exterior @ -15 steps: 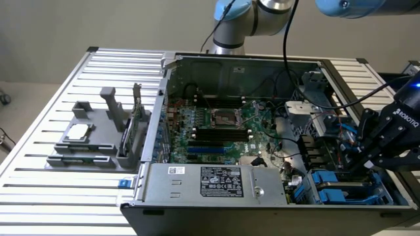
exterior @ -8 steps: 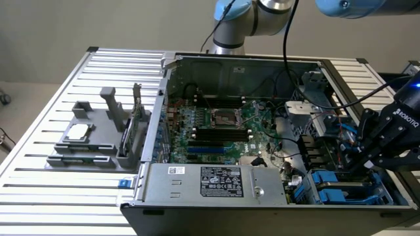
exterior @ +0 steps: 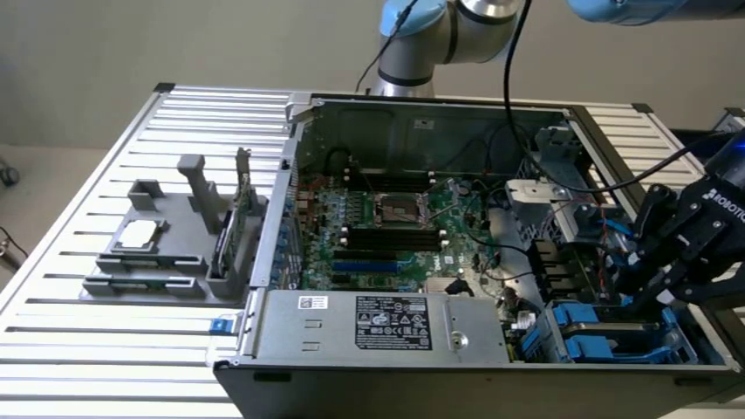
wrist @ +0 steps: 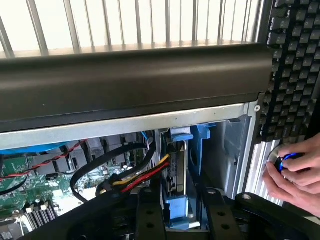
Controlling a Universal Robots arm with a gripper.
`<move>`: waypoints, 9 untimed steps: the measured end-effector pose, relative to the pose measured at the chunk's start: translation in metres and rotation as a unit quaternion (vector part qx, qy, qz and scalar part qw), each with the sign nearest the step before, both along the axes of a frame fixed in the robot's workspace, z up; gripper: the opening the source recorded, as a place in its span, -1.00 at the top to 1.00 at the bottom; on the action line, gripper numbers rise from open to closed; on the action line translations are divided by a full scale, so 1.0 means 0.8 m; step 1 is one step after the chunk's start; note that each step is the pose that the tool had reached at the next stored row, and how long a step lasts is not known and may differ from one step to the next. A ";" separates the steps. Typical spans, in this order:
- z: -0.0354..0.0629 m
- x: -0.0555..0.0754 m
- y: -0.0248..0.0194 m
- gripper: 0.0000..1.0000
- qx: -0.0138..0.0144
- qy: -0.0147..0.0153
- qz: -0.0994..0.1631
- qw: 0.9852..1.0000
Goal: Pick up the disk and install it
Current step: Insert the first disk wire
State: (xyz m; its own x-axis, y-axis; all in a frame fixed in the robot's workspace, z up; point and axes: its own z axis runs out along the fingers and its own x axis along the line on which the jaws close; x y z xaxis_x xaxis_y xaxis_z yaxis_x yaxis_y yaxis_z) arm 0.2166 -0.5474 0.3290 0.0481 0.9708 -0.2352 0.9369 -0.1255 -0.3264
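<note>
The disk (wrist: 176, 167) stands edge-on in the drive bay at the case's corner, a thin silver slab with blue carrier plastic (wrist: 181, 134) at both ends. My gripper (wrist: 182, 202) straddles it: one black finger (wrist: 150, 215) on each side, with a small gap to the disk on at least one side, so it looks open. In the exterior view my gripper (exterior: 638, 298) hangs over the bay at the exterior view's right, just above blue carriers (exterior: 596, 342) in the case's near corner.
Red, yellow and black cables (wrist: 135, 175) run close beside the bay. A person's hand (wrist: 295, 177) rests on a blue-lit button next to a black keyboard (wrist: 295, 65). The grey power supply box (exterior: 385, 323) lines the case front. A chip (exterior: 140, 234) sits on a grey fixture.
</note>
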 end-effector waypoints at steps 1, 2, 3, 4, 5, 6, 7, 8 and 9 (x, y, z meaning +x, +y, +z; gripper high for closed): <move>0.004 0.000 -0.0002 0.28 0.000 0.001 0.000 1.000; 0.007 0.000 -0.0007 0.28 0.000 0.002 0.000 1.000; 0.011 0.000 -0.0014 0.28 0.000 0.002 0.000 1.000; 0.015 0.000 -0.0021 0.28 0.000 0.003 0.000 1.000; 0.018 0.000 -0.0030 0.28 0.000 0.004 0.000 1.000; 0.022 0.000 -0.0038 0.28 0.000 0.004 0.000 1.000; 0.026 0.000 -0.0047 0.28 0.000 0.005 0.000 1.000; 0.030 0.000 -0.0054 0.28 0.000 0.005 0.000 1.000; 0.034 0.000 -0.0060 0.28 0.000 0.006 0.000 1.000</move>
State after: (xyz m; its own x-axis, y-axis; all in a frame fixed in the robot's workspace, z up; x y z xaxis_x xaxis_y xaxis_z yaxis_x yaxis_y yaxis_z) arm 0.2166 -0.5522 0.3563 0.0453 0.9707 -0.2359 0.9330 -0.1255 -0.3372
